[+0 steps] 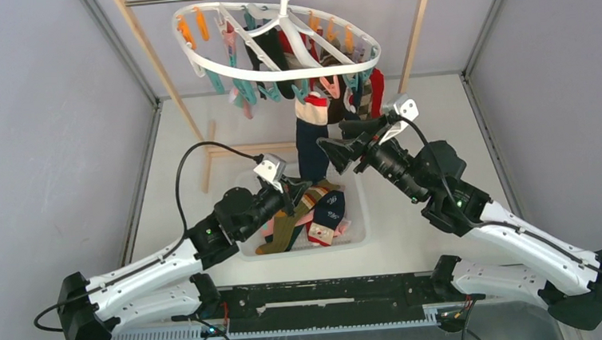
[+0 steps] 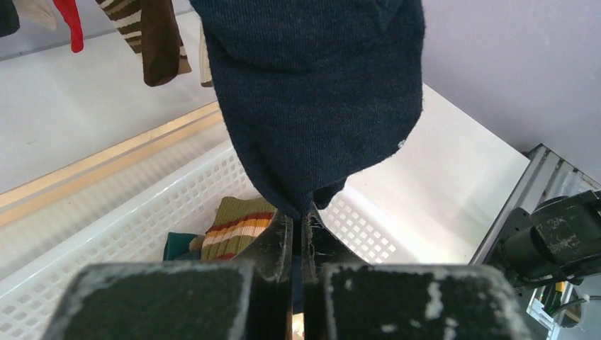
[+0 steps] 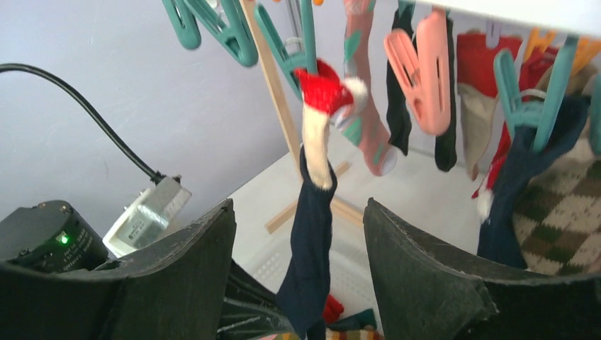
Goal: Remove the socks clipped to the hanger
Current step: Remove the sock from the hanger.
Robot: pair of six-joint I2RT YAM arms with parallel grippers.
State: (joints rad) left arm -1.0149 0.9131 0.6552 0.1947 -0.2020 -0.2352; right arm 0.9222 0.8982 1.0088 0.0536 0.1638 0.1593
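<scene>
Top external view: a navy sock [image 1: 311, 149] with a cream and red cuff hangs from the white oval hanger [image 1: 269, 75], its long axis running nearly straight down toward the white mesh basket [image 1: 363, 222], where other socks already lie. The left gripper [image 1: 303, 187] has the toe end pinched tight between closed fingers just above the basket; the left wrist view shows the dark fabric [image 2: 319, 92] bunching into that grip [image 2: 298, 216]. The right gripper [image 1: 329, 134] stands wide open and holds nothing, raised beside the upper part of the sock. From the right wrist view, the sock [image 3: 310, 241] runs up through the gap between the spread fingers [image 3: 298, 205] to a teal clip [image 3: 294, 49] biting the red cuff, above and ahead of the fingertips. The right arm is the nearer to that clip, which looks to be what releases the sock.
</scene>
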